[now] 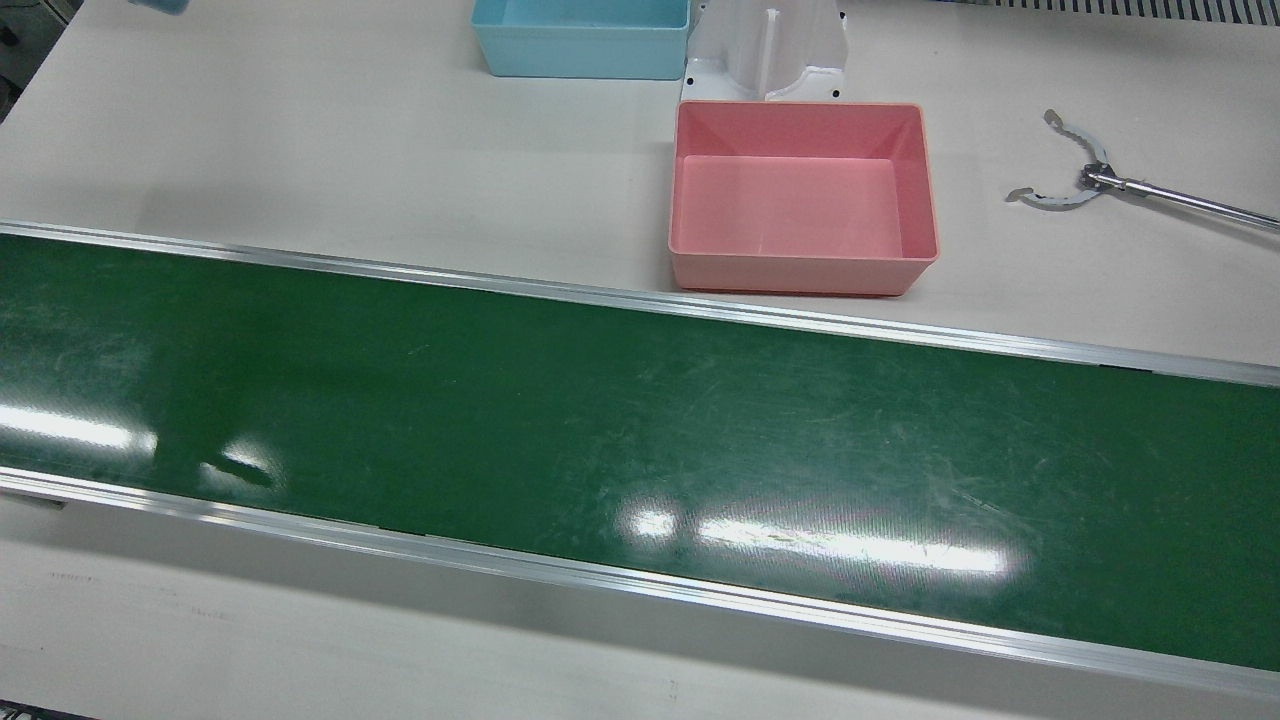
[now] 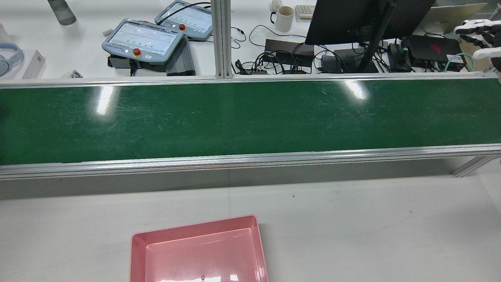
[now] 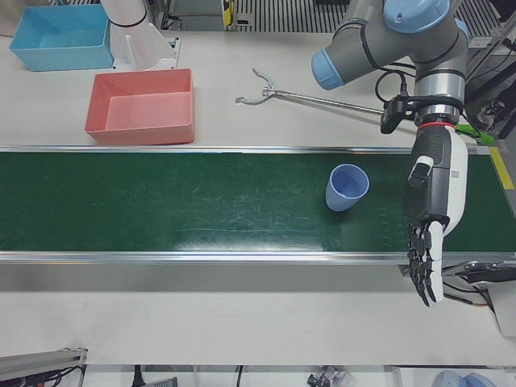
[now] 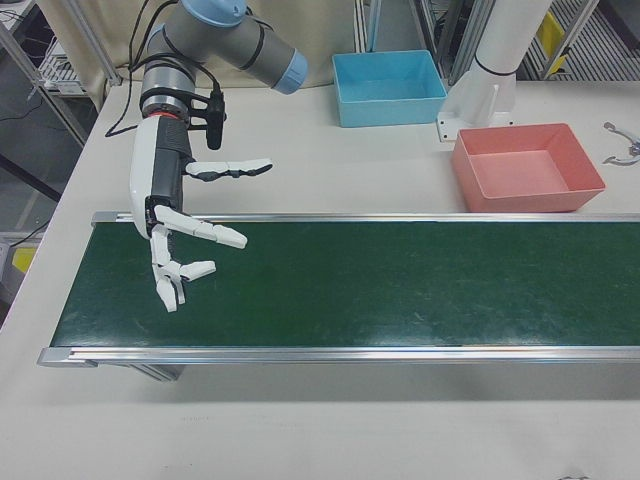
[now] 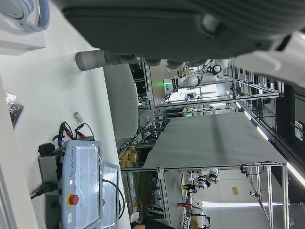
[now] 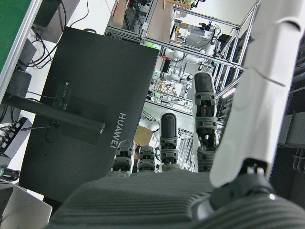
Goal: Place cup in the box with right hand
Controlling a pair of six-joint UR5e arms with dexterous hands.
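White table point(image 1: 300, 130) with a long green conveyor belt point(image 1: 600, 420) running across it between silver rails; the belt is scuffed and glossy, with bright patches of ceiling light on it. Everything below is placed relative to the belt.

On the belt: a pale blue cup point(image 3: 347, 188), mouth up and leaning a little, toward the end where the left arm works. Nothing touches it.

Over that same end, the left hand point(image 3: 431, 218) hangs pointing down toward the belt's operator-side rail, fingers straight and close together, holding nothing. It is near the cup but clearly apart from it.

Over the opposite end, the right hand point(image 4: 185, 235) hangs above the belt, fingers spread wide with one stretched out sideways, holding nothing. It is well apart from the cup.

On the robot's side of the belt: a pink box point(image 1: 800, 195), open-topped and empty, just beside the rail. Farther back, a blue box point(image 1: 580, 38), also empty, next to a white arm pedestal point(image 1: 770, 50). A metal grabber tool point(image 1: 1120, 185) with curved claws lies flat on the table to one side of the pink box.

On the operators' side of the belt, seen in the rear view: a white desk with two control tablets point(image 2: 143, 39), a mug point(image 2: 284, 18), a black monitor point(image 2: 352, 19) seen from behind, and a tangle of cables point(image 2: 274, 58).
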